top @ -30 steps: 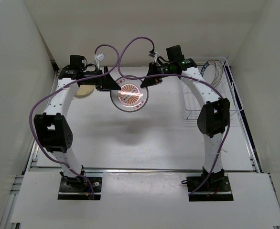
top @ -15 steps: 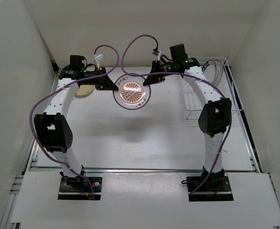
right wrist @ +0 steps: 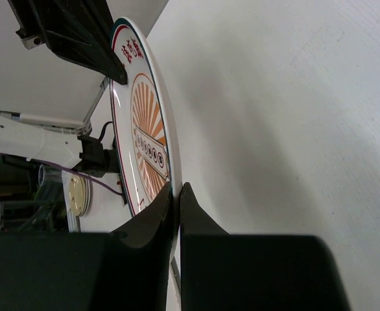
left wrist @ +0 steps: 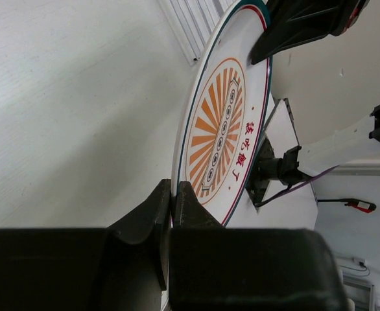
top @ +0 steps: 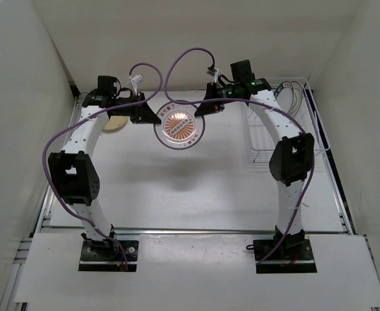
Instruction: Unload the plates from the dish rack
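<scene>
The plate with the orange rayed centre [top: 180,126] hangs in the air above the back middle of the table, held between both arms. My left gripper [top: 152,116] is shut on its left rim, and my right gripper [top: 203,109] is shut on its right rim. The left wrist view shows the plate [left wrist: 232,123] at a slant with my left gripper [left wrist: 172,188] pinching its rim. In the right wrist view, my right gripper [right wrist: 176,188] grips the opposite rim of the plate [right wrist: 144,129]. A cream-tan plate [top: 115,123] lies on the table at the back left. The white wire dish rack [top: 262,154] stands at the right, with a ringed white plate [top: 287,91] at its far end.
White walls enclose the table on the left, back and right. Purple cables [top: 167,71] loop above the wrists. The right arm's elbow [top: 290,159] hangs over the rack's near end. Another stack of cream-tan plates [right wrist: 78,194] shows behind the left arm in the right wrist view.
My left gripper has closed onto the plate's left rim. The plate and my right gripper shifted slightly right, then held still.
</scene>
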`<act>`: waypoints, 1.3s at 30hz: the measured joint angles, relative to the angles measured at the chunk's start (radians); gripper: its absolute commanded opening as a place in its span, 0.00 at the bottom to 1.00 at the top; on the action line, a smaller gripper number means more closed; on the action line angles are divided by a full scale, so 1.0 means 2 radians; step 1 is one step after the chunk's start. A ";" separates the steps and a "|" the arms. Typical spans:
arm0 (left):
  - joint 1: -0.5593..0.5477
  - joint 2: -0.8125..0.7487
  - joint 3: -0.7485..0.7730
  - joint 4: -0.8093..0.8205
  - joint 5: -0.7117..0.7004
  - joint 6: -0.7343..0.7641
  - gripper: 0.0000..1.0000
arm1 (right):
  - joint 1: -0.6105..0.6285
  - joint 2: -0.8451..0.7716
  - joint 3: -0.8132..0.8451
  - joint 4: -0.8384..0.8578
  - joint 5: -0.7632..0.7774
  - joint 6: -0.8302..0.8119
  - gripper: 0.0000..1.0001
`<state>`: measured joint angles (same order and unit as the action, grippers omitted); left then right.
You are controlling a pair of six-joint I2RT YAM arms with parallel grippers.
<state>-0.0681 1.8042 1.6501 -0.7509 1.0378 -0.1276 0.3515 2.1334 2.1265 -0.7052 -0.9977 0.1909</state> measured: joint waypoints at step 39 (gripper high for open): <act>0.030 0.250 0.189 0.069 -0.180 -0.162 0.10 | -0.129 -0.288 -0.216 -0.083 0.237 -0.133 0.87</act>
<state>-0.0082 2.3051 2.0281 -0.6136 0.6773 -0.4515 0.0944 1.5570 1.6947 -0.8711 -0.5228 -0.0750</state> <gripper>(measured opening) 0.145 0.864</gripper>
